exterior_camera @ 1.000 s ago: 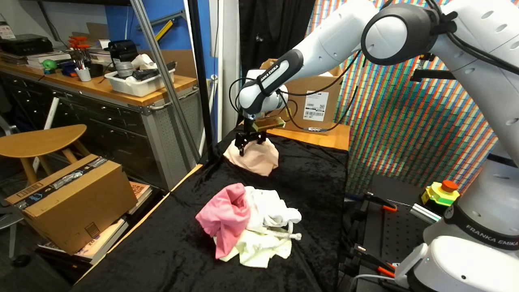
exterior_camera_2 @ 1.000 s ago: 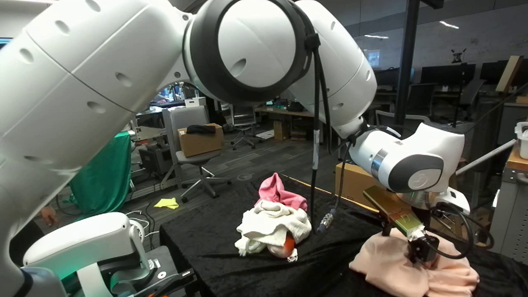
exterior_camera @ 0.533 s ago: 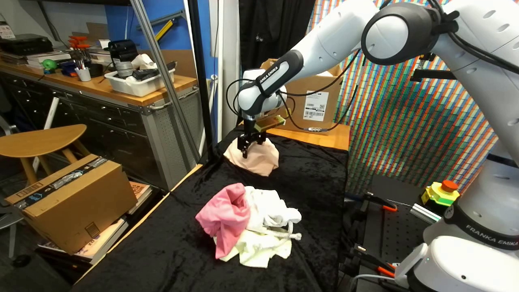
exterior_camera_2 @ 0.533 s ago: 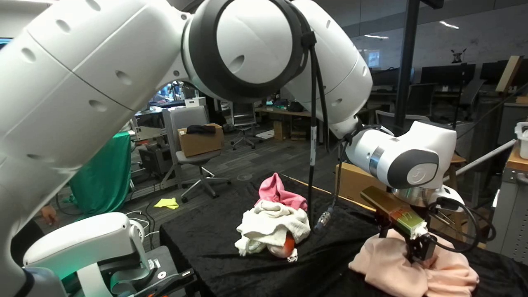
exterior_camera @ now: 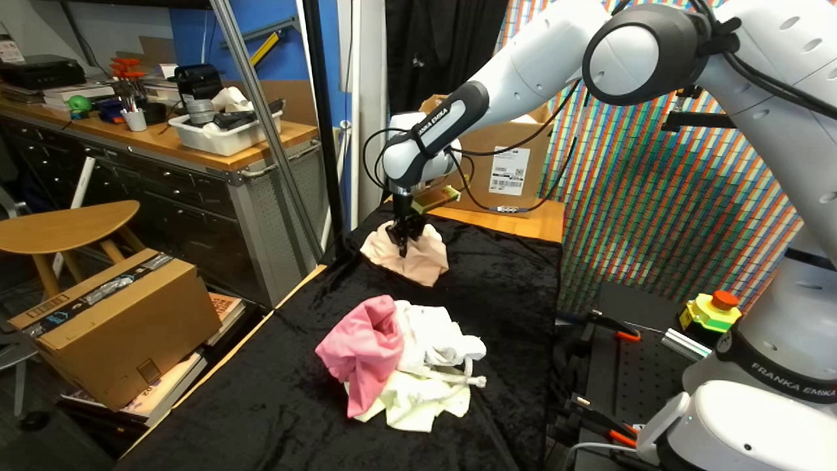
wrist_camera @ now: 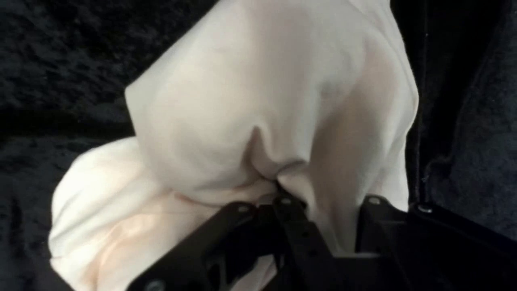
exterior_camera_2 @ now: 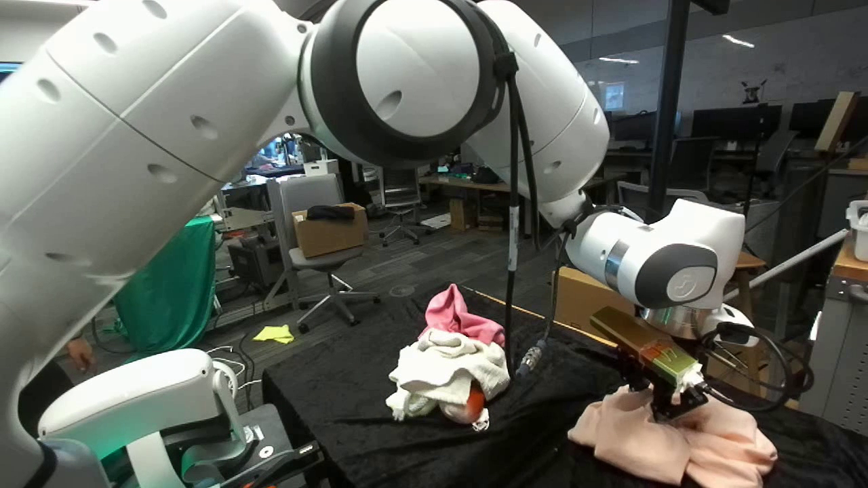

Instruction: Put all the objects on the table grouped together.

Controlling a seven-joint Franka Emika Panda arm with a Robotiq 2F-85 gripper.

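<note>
The gripper (wrist_camera: 328, 202) is down in the peach rag (wrist_camera: 226, 89) with its fingers (wrist_camera: 302, 230) drawn most of the way in, pinching a bunched-up fold of it. They stand a bit apart with a strip of cloth filling the gap, and the tips are buried in the fabric, so I can't tell how deep the bite goes. The rag's lying on the black table (exterior_camera: 274, 386), near the box (exterior_camera: 510, 171). Looks soft and pretty rumpled: creases run in toward the fingers, there's a deep little pleat right in front of them, and a rounded lobe spills out to one side. Color goes almost cream in the wrist view. The other three are in one pile on the same table, well apart from the peach one: pink rag (exterior_camera: 363, 340), white rag (exterior_camera: 428, 337) and yellowish rag (exterior_camera: 412, 412), all crumpled and touching. Some skinny cord-like bit (exterior_camera: 480, 381) sticks out of the pile, can't tell which rag it belongs to. In an exterior view a round red thing (exterior_camera_2: 476, 401) peeks out from under the white rag.
</note>
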